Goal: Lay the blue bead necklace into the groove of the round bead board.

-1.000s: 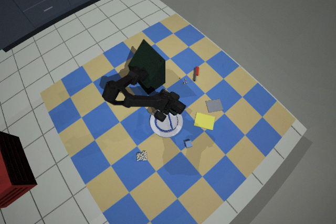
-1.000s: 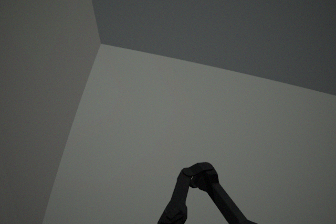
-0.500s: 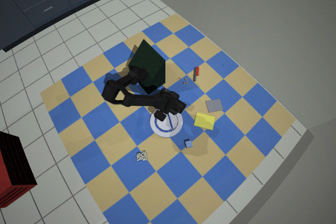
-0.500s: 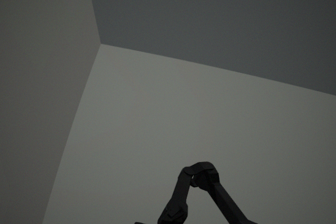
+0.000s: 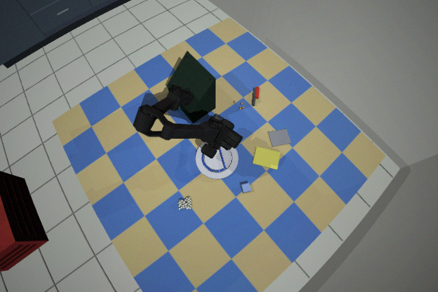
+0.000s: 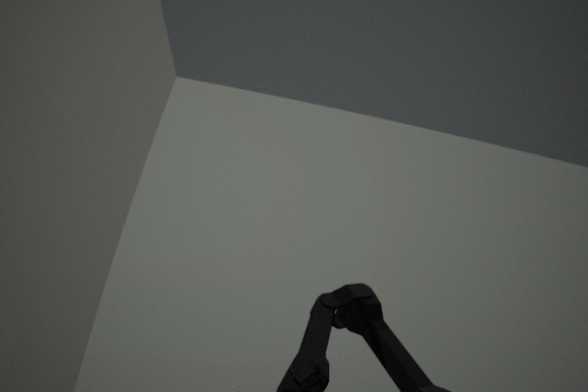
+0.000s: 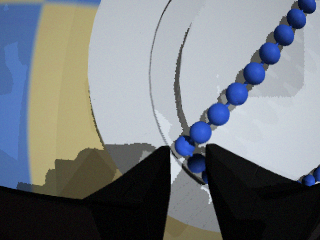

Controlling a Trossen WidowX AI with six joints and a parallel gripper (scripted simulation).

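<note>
The round white bead board (image 5: pixel 233 167) (image 7: pixel 120 60) lies on the checkered mat. The blue bead necklace (image 5: pixel 214 170) (image 7: pixel 236 94) lies on it, curving along the lower left of the ring groove in the top view. Another stretch runs straight across the board's inner disc. The groove (image 7: pixel 164 75) shows no beads on the left in the wrist view. My gripper (image 7: pixel 187 154) is open by a small gap, low at the groove. A few beads at the necklace's bend lie between and just beyond the fingertips. The arm hides the board's upper part in the top view.
A dark green block (image 5: pixel 194 82) stands by the arm's base. Around the board lie a yellow slab (image 5: pixel 266 157), a grey slab (image 5: pixel 279 137), a small light-blue cube (image 5: pixel 246 187), a white bead cluster (image 5: pixel 184 203) and a red-and-black object (image 5: pixel 256 92). The exterior view shows only arm parts and walls.
</note>
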